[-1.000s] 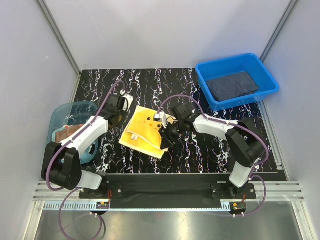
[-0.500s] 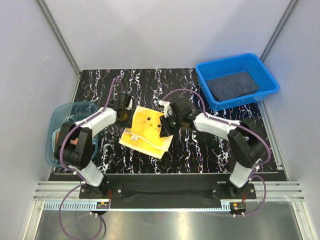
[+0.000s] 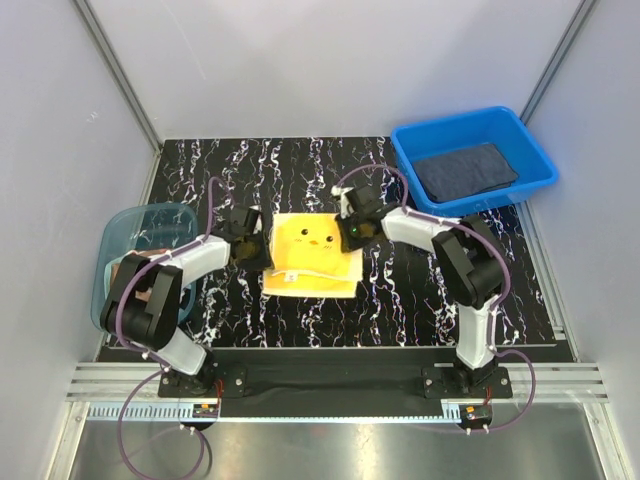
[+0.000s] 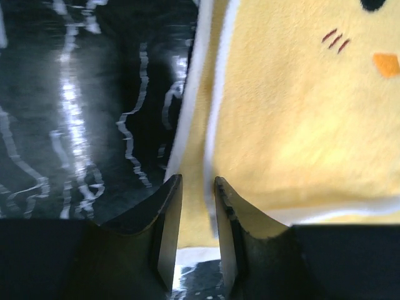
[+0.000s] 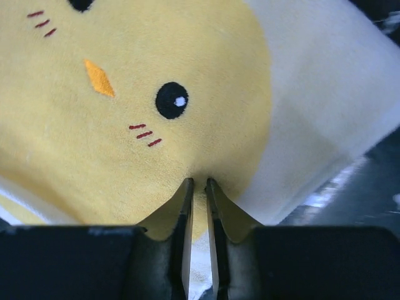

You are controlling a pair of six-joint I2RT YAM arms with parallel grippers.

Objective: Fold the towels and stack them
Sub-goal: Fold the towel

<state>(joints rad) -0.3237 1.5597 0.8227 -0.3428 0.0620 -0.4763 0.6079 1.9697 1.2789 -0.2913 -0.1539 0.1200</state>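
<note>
Both arms reach in low over the table [image 3: 300, 165] from opposite sides, forearms angled inward and wrists down at the yellow towel [image 3: 312, 262]. The left gripper [image 4: 197, 184] sits at the towel's left edge. Its jaws stand a little apart, with the white-trimmed border running into the gap; I cannot tell whether they pinch it. The right gripper [image 5: 199, 182] is at the towel's far right corner, elbow folded back toward the bin [image 3: 405, 165]. Its jaws are clenched to a thin slit, and the yellow pile puckers at their tips, so they are grasping the cloth just below the chick's eye. The towel lies folded over in two layers at the middle of the table between the two grippers, chick face up. The face sits on the far half, its top toward the far edge. From above the towel looks nearly square, so its long axis cannot be told. Its sides run almost parallel to the table's, turned slightly. A dark towel [image 3: 466, 170] lies flat in the bin at the far right. A tub [image 3: 110, 260] stands at the left edge.
</note>
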